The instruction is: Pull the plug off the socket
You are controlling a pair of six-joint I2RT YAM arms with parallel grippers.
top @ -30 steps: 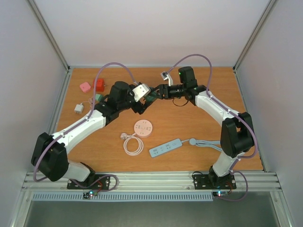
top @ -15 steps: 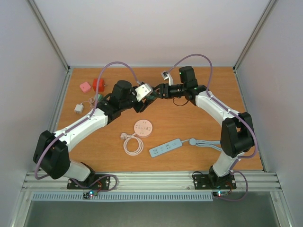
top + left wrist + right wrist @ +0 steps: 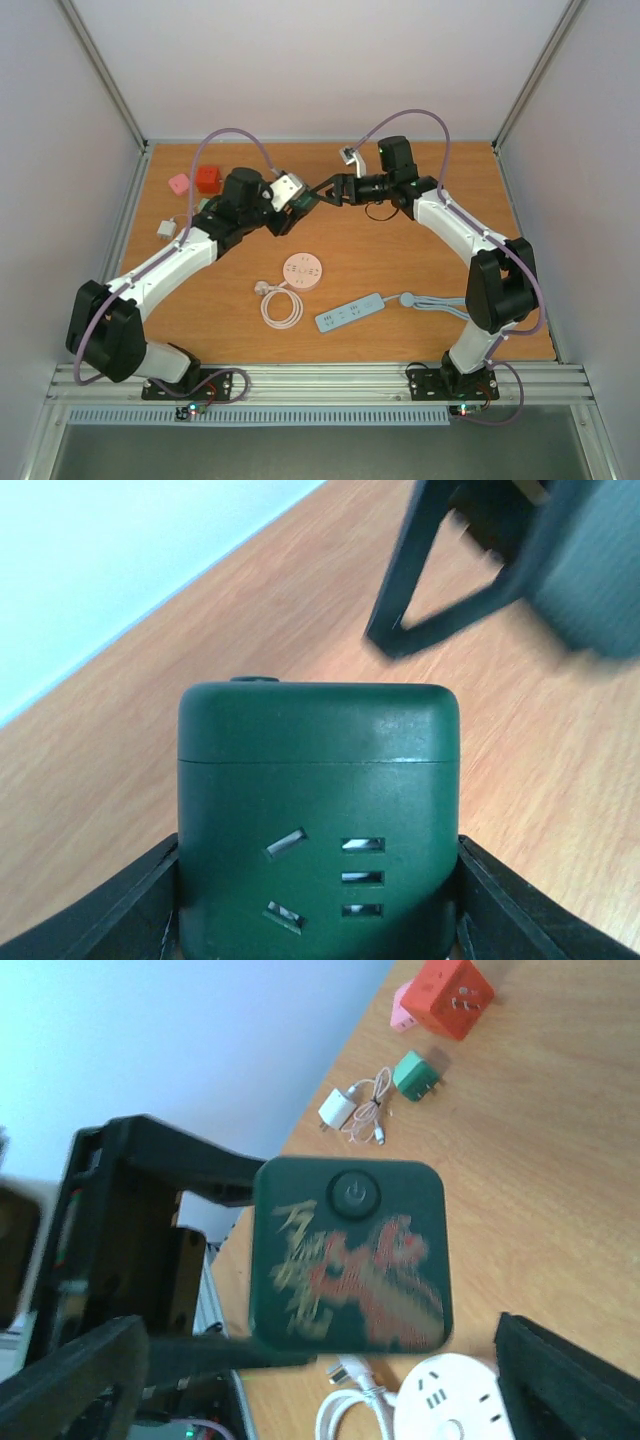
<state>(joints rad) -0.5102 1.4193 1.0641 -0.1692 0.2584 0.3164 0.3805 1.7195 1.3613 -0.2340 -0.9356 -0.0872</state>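
Entry: hand-over of the socket.

- Change: a second ago both pincers met over the far middle of the wooden table (image 3: 400, 260), the right one clamped on the dark green plastic cube socket (image 3: 318, 780) and the left one spread. Half a second ago the left had closed.
- Now the right pincer (image 3: 320, 1380) stands spread, its fingers well clear on either side of the cube. The left pincer (image 3: 303, 205) pinches the cube across two opposite side walls and has drawn back a little toward its own side.
- Location: you will find the cube in the left pincer alone. It is over the far middle of the table and, by my reading, lifted clear of it.
- Faces in view: the left wrist camera shows one side with all slots bare. The right wrist camera shows the button face with its printed pattern. No plug sits in either face, and the other faces are hidden, so you cannot tell whether one is seated there.
- Meaning: the socket now looks braced by one arm, and the right pincer is free to take a plug if one remains.
- A small green plug adapter (image 3: 415, 1075) lies loose at the far left, beside a red cube adapter (image 3: 208, 179).
- Check the hidden faces before you log the pull as done.
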